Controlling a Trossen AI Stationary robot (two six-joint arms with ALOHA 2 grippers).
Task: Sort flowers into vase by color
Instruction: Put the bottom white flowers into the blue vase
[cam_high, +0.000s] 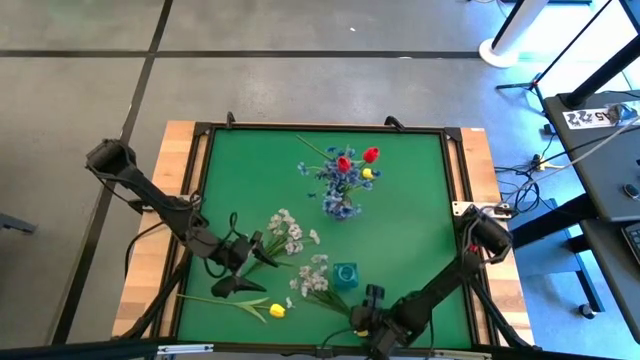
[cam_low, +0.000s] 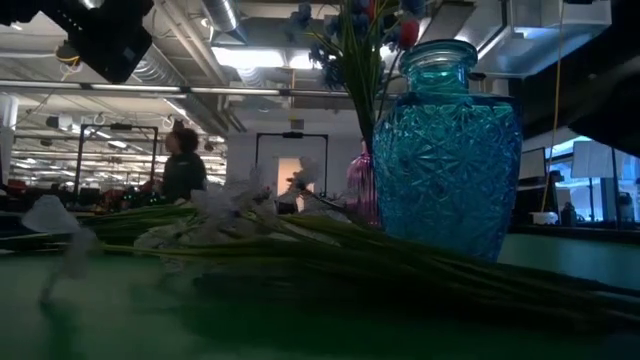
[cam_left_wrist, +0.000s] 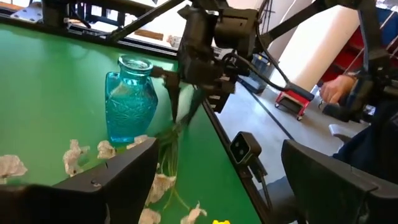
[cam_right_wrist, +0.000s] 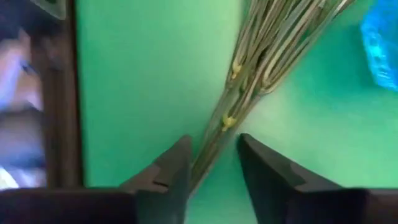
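A white spray (cam_high: 314, 276) lies flat on the green table beside the empty turquoise glass vase (cam_high: 346, 275), its stems (cam_right_wrist: 249, 81) running toward the near edge. My right gripper (cam_right_wrist: 214, 155) points down, closing, one finger on each side of the stem end; the left wrist view shows it too (cam_left_wrist: 180, 102). My left gripper (cam_high: 256, 266) is open and hovers near a second white spray (cam_high: 286, 233). A yellow tulip (cam_high: 277, 310) lies near the near edge. Another vase (cam_high: 340, 205) toward the far side holds blue, red and yellow flowers.
The table has a raised dark frame (cam_high: 195, 190) on wooden edges. In the low view the turquoise vase (cam_low: 445, 150) stands right behind the lying stems (cam_low: 400, 255). A person (cam_low: 183, 165) is in the room beyond the table. Bare green lies at the table's right.
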